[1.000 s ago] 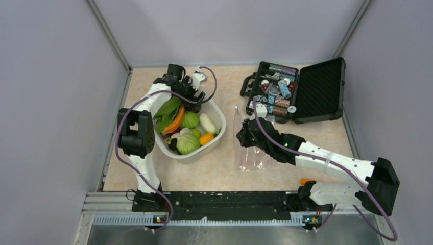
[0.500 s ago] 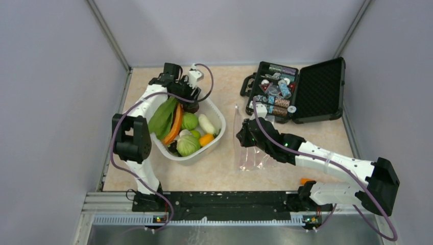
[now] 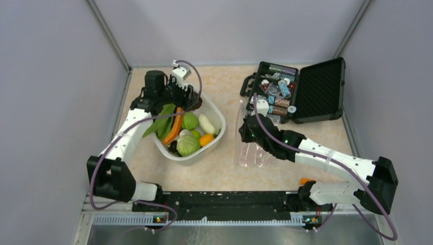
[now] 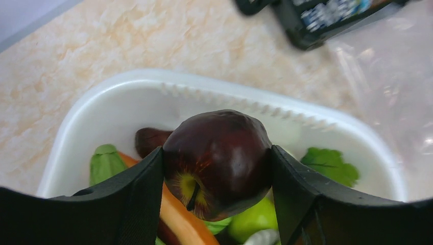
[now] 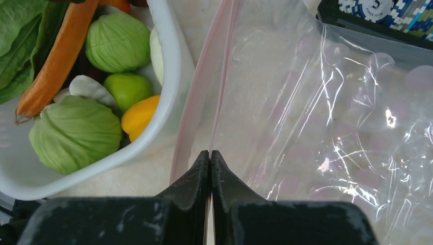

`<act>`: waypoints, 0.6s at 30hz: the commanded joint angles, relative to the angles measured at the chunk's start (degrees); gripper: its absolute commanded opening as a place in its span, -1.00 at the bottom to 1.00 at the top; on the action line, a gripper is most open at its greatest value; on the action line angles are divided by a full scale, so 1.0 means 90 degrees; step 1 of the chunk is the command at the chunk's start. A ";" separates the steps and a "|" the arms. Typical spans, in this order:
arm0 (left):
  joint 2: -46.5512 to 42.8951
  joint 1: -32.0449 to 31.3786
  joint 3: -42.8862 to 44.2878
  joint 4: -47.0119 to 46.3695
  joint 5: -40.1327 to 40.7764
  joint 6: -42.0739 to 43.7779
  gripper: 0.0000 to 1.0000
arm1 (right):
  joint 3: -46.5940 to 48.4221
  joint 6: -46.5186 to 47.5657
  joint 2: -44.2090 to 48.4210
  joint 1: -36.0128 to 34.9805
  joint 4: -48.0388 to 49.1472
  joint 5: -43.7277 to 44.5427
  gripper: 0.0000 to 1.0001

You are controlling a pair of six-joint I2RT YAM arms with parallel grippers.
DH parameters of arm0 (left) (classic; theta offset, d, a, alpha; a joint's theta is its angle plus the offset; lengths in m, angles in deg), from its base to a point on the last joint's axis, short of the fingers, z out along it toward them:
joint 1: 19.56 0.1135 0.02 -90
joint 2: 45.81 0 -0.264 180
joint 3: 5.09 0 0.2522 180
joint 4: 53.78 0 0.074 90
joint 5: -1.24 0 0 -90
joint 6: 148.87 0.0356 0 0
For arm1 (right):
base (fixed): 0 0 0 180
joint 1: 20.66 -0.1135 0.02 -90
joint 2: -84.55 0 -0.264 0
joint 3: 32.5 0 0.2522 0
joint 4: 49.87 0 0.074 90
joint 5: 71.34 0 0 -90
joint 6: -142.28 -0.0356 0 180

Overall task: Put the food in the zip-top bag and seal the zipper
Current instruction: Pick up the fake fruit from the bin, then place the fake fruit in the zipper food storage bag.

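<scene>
The left tool [image 4: 217,196] was clamped on the dark round piece [image 4: 218,155], one finger on each side of it. It held the piece up over the far part of the white tub [image 3: 218,118]. The rest of the food [image 5: 75,133] lay in the tub below.

The zip-top bag [image 5: 316,117] lay on the desk [image 3: 214,171] just to the right of the tub, between the tub and the black case [image 3: 319,92]. Its zipper [image 5: 208,87] ran from near to far, along the side of the bag that faced the tub. The right tool [image 5: 210,164] had its fingers shut together on that edge.

So the bag's mouth lay to the right of the left tool and a bit nearer. I think the round piece had to go right, over the tub's rim, and into the mouth side-on. I could not tell how wide the mouth was open.
</scene>
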 commanded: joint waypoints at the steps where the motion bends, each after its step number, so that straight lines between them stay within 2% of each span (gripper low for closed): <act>1: -0.1160 -0.0152 -0.0793 -0.1791 -0.1046 -0.1341 -0.43 | 0.0426 0.0033 -0.0167 0.0048 0.0105 0.0337 -1.00; 7: -0.2276 -0.0549 -0.1717 -0.2740 -0.1452 -0.2658 -0.46 | 0.0404 -0.0098 -0.0235 0.0067 0.0439 0.0493 -1.00; 14: -0.3067 -0.1730 -0.2856 -0.4250 -0.1305 -0.4185 -0.45 | 0.0331 -0.0344 -0.0288 0.0210 0.0815 0.0004 -1.00; 18: -0.3141 -0.2334 -0.3159 -0.4470 -0.0802 -0.4248 -0.45 | 0.0230 -0.0496 -0.0196 0.0299 0.1019 -0.0231 -1.00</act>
